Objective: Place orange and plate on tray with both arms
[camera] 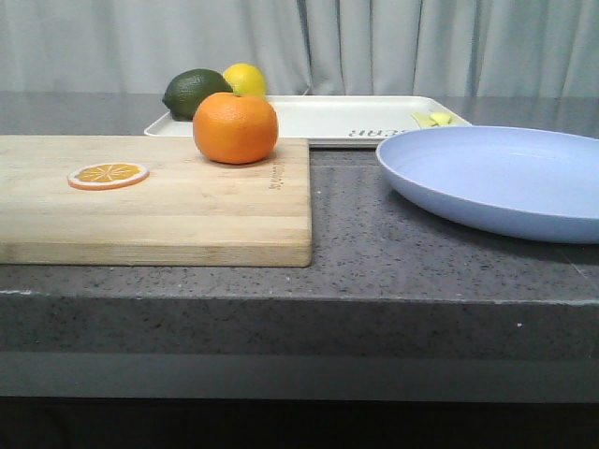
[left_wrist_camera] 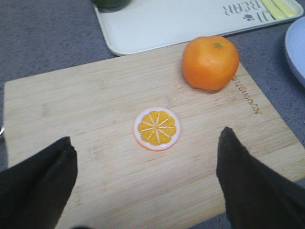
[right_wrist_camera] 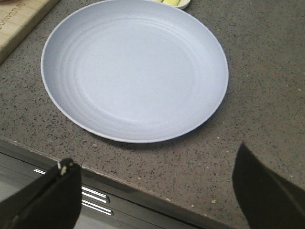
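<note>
The orange (camera: 235,127) sits at the far right corner of the wooden cutting board; it also shows in the left wrist view (left_wrist_camera: 210,62). The lavender-blue plate (camera: 496,178) lies on the counter at the right and fills the right wrist view (right_wrist_camera: 134,69). The off-white tray (camera: 328,117) with dark lettering lies behind them; its corner shows in the left wrist view (left_wrist_camera: 157,24). My left gripper (left_wrist_camera: 145,143) is open and empty above the board's near part. My right gripper (right_wrist_camera: 155,164) is open and empty above the counter's front edge, short of the plate. Neither gripper shows in the front view.
The cutting board (camera: 187,206) holds a thin orange slice (camera: 108,175), which lies between my left fingers in the left wrist view (left_wrist_camera: 157,128). A dark green avocado (camera: 195,93) and a yellow lemon (camera: 244,79) sit on the tray's left end. Small yellow pieces (camera: 432,119) lie on its right end.
</note>
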`<state>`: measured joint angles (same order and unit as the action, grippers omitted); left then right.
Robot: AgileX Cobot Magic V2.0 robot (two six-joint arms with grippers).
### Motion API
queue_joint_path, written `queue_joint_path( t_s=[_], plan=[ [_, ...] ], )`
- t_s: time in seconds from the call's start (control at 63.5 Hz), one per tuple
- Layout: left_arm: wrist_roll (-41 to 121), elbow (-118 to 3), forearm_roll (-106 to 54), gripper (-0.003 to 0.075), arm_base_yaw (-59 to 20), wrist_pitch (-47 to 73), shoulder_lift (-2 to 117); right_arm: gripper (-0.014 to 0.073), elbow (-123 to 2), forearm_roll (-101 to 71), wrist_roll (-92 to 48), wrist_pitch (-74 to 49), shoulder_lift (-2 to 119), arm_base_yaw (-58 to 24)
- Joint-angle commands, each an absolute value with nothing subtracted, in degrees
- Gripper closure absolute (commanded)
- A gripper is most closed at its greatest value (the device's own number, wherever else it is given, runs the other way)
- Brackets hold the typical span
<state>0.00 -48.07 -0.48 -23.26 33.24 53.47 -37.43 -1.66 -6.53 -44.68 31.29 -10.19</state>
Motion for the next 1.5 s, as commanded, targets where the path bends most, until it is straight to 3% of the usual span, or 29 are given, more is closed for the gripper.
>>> queue_joint_path(
  t_s=[0.0, 0.331, 0.693, 1.481],
  plan=[
    [0.0, -53.3, 0.0, 0.0132, -26.4, 28.1, 58.1, -0.0052, -39.3, -1.8, -7.3, -41.4, 31.8, -10.2],
    [0.0, -67.1, 0.9, 0.0132, -32.3, 27.6, 76.5, -0.0052, -39.3, -1.8, -7.3, -41.4, 31.8, -10.2],
    [0.0, -79.1, 0.9, 0.0132, -32.7, 27.9, 91.8, -0.0052, -39.3, -1.8, -7.3, -42.5, 31.8, -10.2],
    [0.0, -83.7, -0.7, 0.0132, -32.8, 30.9, 102.3, -0.0052, -39.3, -1.8, -7.3, -43.4, 31.8, -10.2]
  ],
)
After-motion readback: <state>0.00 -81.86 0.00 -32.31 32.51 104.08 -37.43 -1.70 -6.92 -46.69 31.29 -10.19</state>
